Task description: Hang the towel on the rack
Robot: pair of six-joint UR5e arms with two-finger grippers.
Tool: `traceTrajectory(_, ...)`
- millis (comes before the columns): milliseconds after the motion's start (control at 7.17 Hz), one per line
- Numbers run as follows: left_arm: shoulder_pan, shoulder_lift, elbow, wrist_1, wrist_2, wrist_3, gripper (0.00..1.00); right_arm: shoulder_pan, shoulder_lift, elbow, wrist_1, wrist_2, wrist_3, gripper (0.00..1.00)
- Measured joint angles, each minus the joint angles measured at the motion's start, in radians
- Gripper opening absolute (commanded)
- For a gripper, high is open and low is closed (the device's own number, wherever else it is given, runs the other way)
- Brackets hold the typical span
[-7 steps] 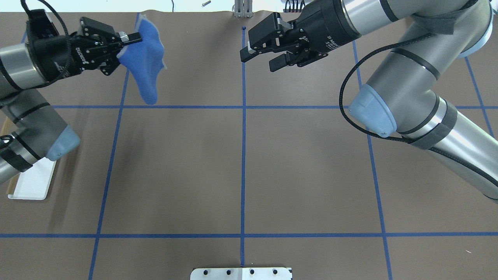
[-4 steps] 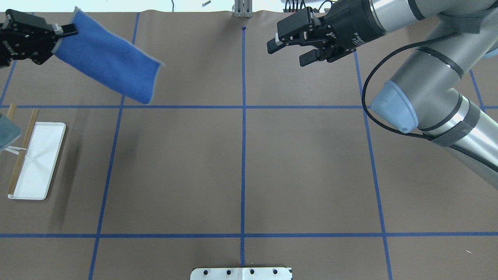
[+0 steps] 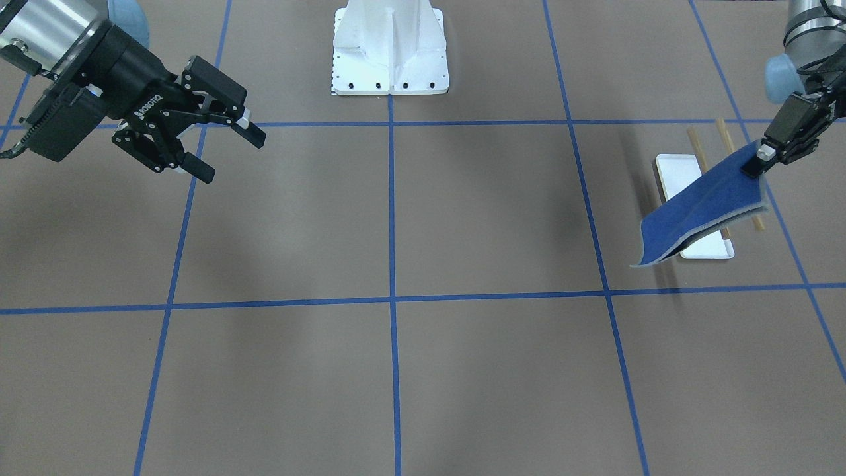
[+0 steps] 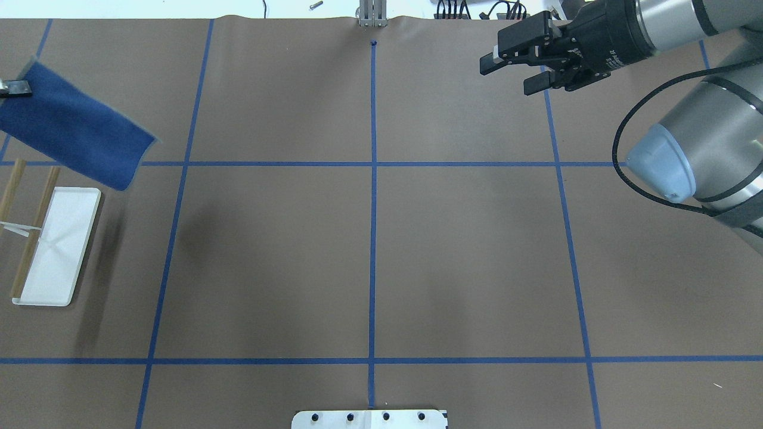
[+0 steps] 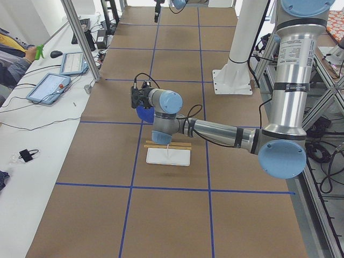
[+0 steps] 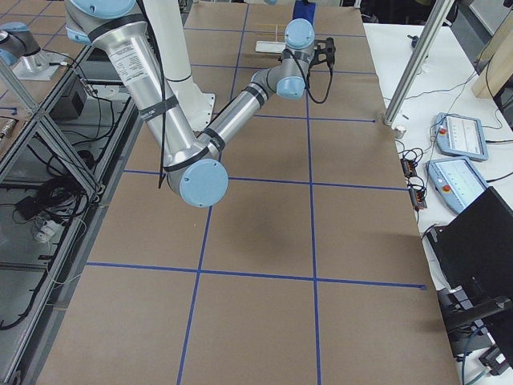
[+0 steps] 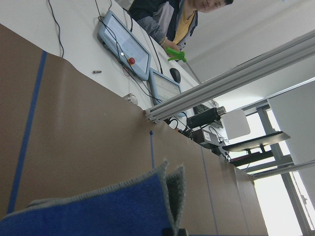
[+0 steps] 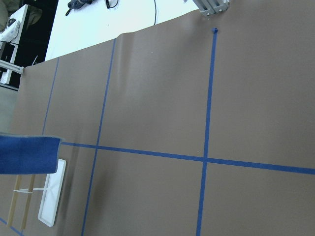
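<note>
The royal-blue towel (image 4: 71, 134) hangs spread out from my left gripper (image 3: 757, 162), which is shut on the middle of one short edge at the table's far left. The towel (image 3: 707, 205) slopes down over the rack's white tray (image 3: 674, 175) and its two wooden rods (image 3: 724, 135), above them. In the overhead view only a fingertip of the left gripper (image 4: 12, 88) shows, and the rack (image 4: 59, 244) lies just below the towel's lower edge. My right gripper (image 4: 508, 77) is open and empty, high over the far right of the table.
The white bolted pedestal (image 3: 390, 53) stands at the robot's side of the table. Blue tape lines (image 4: 372, 164) grid the brown mat. A side table with tablets (image 5: 51, 86) and an aluminium post (image 5: 80, 37) lies beyond the far edge.
My left gripper has carried the towel left, toward the table's left edge and over the rack's far end. My right gripper has drawn back to the right, still open.
</note>
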Motion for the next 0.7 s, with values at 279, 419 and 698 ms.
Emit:
traceTrajectory(279,0.000,0.090,-0.043,0.080,-0.074,-0.063,0.00,0.011,-0.042,0.004,-0.004,-0.003,-0.002,1.00)
traceTrajectory(419,0.003,0.101,-0.049,0.088,-0.108,-0.152,0.00,0.015,-0.062,0.002,-0.007,-0.006,-0.002,1.00)
traceTrajectory(698,0.007,0.092,-0.052,0.086,-0.158,-0.269,0.00,0.022,-0.083,-0.005,-0.011,-0.016,-0.003,1.00)
